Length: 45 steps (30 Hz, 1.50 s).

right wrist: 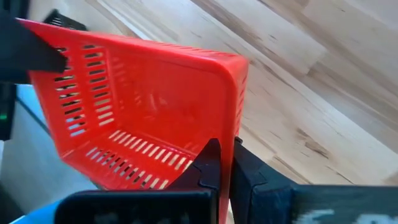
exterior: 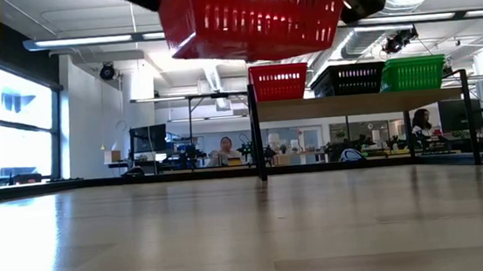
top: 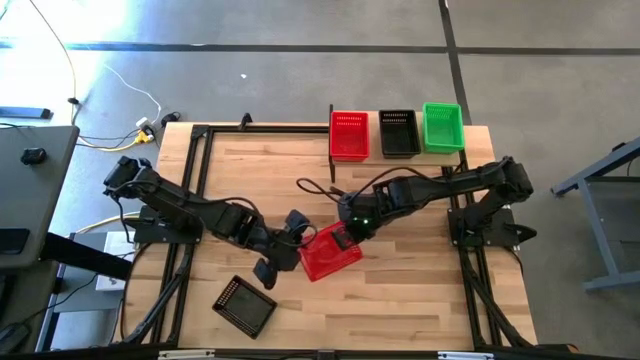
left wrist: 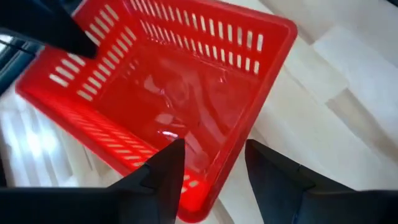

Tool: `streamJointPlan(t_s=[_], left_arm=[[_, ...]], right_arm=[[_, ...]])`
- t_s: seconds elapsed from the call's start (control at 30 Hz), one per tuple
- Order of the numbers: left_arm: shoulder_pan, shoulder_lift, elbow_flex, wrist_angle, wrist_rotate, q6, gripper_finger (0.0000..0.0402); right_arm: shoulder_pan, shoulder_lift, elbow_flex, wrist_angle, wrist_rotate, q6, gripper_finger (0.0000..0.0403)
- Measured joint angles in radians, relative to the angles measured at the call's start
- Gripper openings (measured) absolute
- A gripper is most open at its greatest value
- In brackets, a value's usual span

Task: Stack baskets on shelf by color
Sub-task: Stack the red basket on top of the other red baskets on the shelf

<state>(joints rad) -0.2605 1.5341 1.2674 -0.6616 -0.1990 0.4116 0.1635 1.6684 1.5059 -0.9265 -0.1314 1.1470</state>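
A red basket [top: 330, 252] hangs lifted over the table's middle, tilted, seen from below in the low view [exterior: 253, 16]. My right gripper [top: 349, 234] [right wrist: 225, 167] is shut on its wall. My left gripper [top: 292, 246] [left wrist: 214, 180] is open at the basket's opposite end: one finger over the inside, one outside a corner [left wrist: 194, 208]. I cannot tell if it touches. On the shelf [exterior: 353, 105] at the far edge stand a red basket [top: 349, 135], a black one [top: 399, 133] and a green one [top: 443, 127]. Another black basket [top: 245, 303] lies on the table near the front. My right gripper pinches the red basket's wall at its rim [right wrist: 229, 127], below a corner, one finger inside [right wrist: 208, 163] and one outside [right wrist: 249, 171]. The fingers come from the table's right side. The basket is lifted clear of the table and tilted.
Black frame rails run along the table's left [top: 190, 200] and right [top: 470, 280] sides. A dark cable loops in the air from my right arm. People sit in the room beyond the table [exterior: 225, 150].
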Motion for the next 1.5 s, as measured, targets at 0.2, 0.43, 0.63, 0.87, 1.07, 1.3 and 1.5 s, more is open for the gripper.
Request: streamJointPlan(t_s=[0.2, 0.43, 0.63, 0.87, 1.07, 1.3, 1.5], left_arm=[[-0.003, 0.014, 0.000, -0.012, -0.030, 0.021, 0.0107], [-0.006, 0.013, 0.000, -0.029, -0.024, 0.074, 0.0023], [-0.015, 0.013, 0.000, -0.037, -0.005, 0.071, 0.0008], [-0.043, 0.013, 0.000, -0.039, -0.016, 0.063, 0.0002], [-0.064, 0.013, 0.000, -0.049, -0.057, 0.048, 0.0001], [-0.067, 0.013, 0.000, -0.057, -0.065, 0.014, 0.0000], [-0.052, 0.013, 0.000, -0.060, -0.056, 0.000, 0.0000]], right_arm=[[0.000, 0.000, 0.000, 0.035, -0.002, -0.001, 0.0000], [-0.001, -0.002, -0.001, 0.045, 0.002, -0.008, 0.0000], [0.000, -0.002, -0.001, 0.068, 0.020, -0.050, 0.0000], [0.000, -0.003, -0.001, 0.090, 0.065, -0.055, 0.0026], [-0.001, -0.005, -0.001, 0.087, 0.094, -0.053, 0.0103], [-0.040, -0.024, -0.001, 0.057, 0.153, -0.071, 0.0144], [-0.066, -0.086, -0.001, 0.053, 0.220, -0.119, 0.0144]])
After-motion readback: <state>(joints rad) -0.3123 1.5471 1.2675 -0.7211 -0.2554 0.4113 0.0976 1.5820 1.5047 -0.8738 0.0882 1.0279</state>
